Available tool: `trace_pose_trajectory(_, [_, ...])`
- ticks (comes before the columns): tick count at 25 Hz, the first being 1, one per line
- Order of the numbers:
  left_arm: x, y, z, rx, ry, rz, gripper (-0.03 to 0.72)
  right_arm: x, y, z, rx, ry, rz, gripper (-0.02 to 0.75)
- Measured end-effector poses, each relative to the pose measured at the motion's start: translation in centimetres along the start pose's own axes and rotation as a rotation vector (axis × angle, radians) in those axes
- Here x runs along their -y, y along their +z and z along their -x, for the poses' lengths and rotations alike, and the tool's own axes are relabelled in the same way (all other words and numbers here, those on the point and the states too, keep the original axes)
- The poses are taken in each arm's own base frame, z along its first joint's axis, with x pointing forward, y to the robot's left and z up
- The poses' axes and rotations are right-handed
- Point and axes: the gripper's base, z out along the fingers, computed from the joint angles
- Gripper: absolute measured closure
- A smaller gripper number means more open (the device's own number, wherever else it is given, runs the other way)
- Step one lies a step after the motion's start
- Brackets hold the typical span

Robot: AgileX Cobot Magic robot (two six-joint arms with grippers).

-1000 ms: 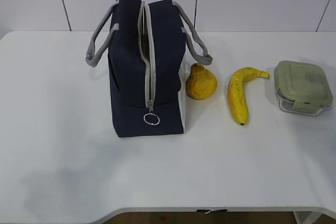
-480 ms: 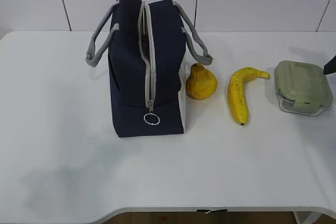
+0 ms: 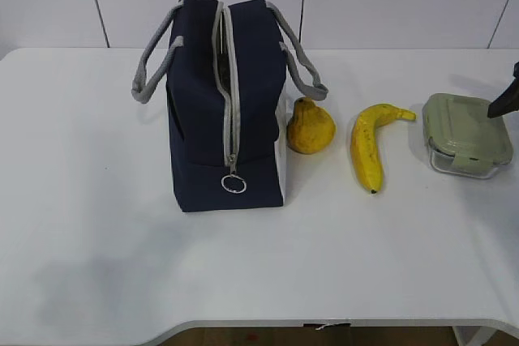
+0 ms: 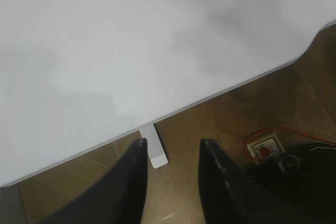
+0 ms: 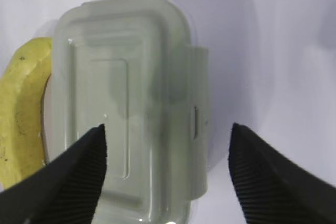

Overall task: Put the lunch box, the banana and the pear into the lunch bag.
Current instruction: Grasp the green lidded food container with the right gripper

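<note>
The navy lunch bag [image 3: 227,111] stands upright left of centre, its grey zipper partly open along the top and end. To its right, in a row, lie the pear [image 3: 310,127], the banana [image 3: 367,149] and the green-lidded lunch box [image 3: 468,134]. My right gripper [image 3: 504,100] shows only as a dark tip at the right edge, above the box. In the right wrist view it [image 5: 167,128] hangs wide open over the lunch box [image 5: 131,103], with the banana [image 5: 23,114] at the left. My left gripper [image 4: 170,142] is open with nothing in it, over the table's front edge.
The white table [image 3: 97,224] has bare room in front of and left of the bag. In the left wrist view the table edge [image 4: 210,95] crosses the frame, with the brown floor, a table foot [image 4: 157,153] and a floor socket [image 4: 265,147] below.
My right gripper has come into the exterior view at the right edge and moved in over the lunch box. The bag, pear, banana and box have not moved.
</note>
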Motion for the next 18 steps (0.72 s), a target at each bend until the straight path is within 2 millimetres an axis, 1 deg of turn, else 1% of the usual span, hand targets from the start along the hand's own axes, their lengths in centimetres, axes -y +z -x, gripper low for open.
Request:
trace_pose_trajectory(4, [0.0,0.0,0.0,0.0,-0.001,0.0,0.43,-0.09,-0.01,-0.33,-0.036,-0.004,0.01,0.227])
trace_pose_trajectory(7, [0.0,0.0,0.0,0.0,-0.001,0.0,0.43,-0.1,-0.01,-0.45,-0.049,-0.03,0.012,0.244])
trace_pose_trajectory(12, [0.0,0.0,0.0,0.0,-0.001,0.0,0.43,-0.19,0.15,-0.49,-0.053,-0.069,0.031,0.24])
trace_pose_trajectory(18, [0.01,0.0,0.0,0.0,-0.002,-0.002,0.43,0.11,0.89,-0.78,-0.085,-0.057,0.051,0.188])
